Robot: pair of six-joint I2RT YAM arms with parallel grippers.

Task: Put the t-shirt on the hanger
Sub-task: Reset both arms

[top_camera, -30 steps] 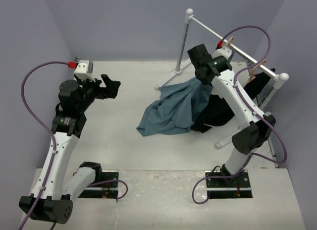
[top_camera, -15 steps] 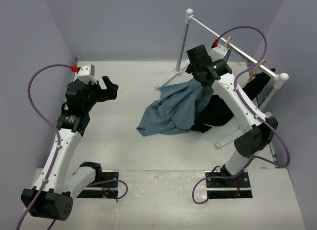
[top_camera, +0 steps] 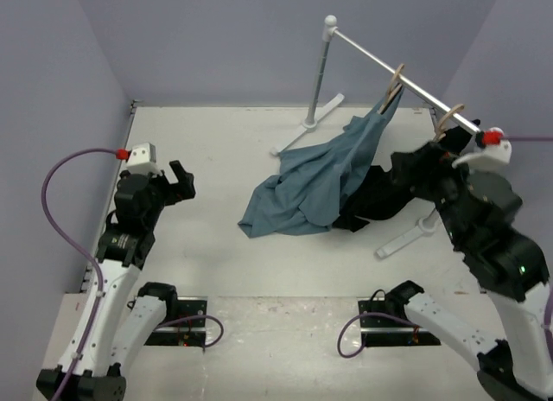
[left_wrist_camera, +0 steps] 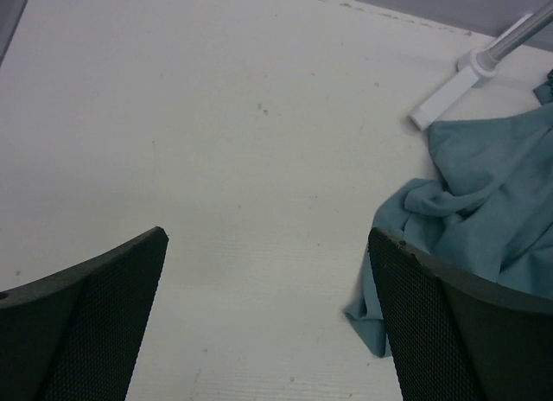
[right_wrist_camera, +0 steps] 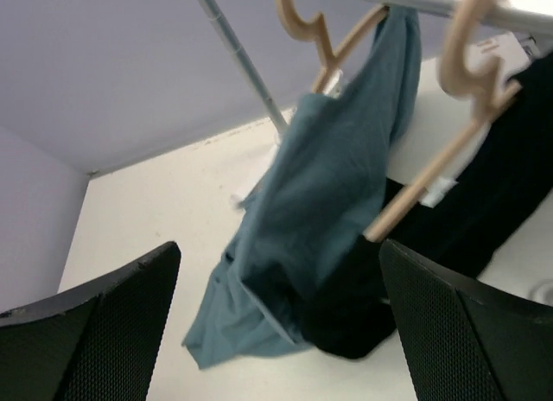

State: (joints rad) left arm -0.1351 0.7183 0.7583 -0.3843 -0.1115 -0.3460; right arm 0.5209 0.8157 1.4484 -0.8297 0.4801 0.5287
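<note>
The blue t-shirt [top_camera: 324,176] hangs by its top from the pale wooden hanger [top_camera: 393,83] hooked on the rail, and its lower part trails in a heap on the table. In the right wrist view the hanger [right_wrist_camera: 324,42] pokes out of the t-shirt [right_wrist_camera: 320,211]. My right gripper [top_camera: 413,166] is open and empty, drawn back to the near right of the shirt; the right gripper [right_wrist_camera: 281,332] has its jaws wide apart. My left gripper [top_camera: 177,181] is open and empty at the far left, well away from the t-shirt [left_wrist_camera: 484,202]. The left gripper [left_wrist_camera: 268,332] frames mostly table.
A twin hanger [top_camera: 449,120] on the same rail [top_camera: 363,51] carries a black garment [top_camera: 380,194] that lies partly under the blue shirt. The rack's post [top_camera: 324,64] and white feet [top_camera: 307,129] stand at the back; another foot [top_camera: 406,237] lies near my right arm.
My right gripper opened, let go at the hanger and pulled back to the near right; the shirt's top stayed up on the hanger. The left arm drew back and lower.
</note>
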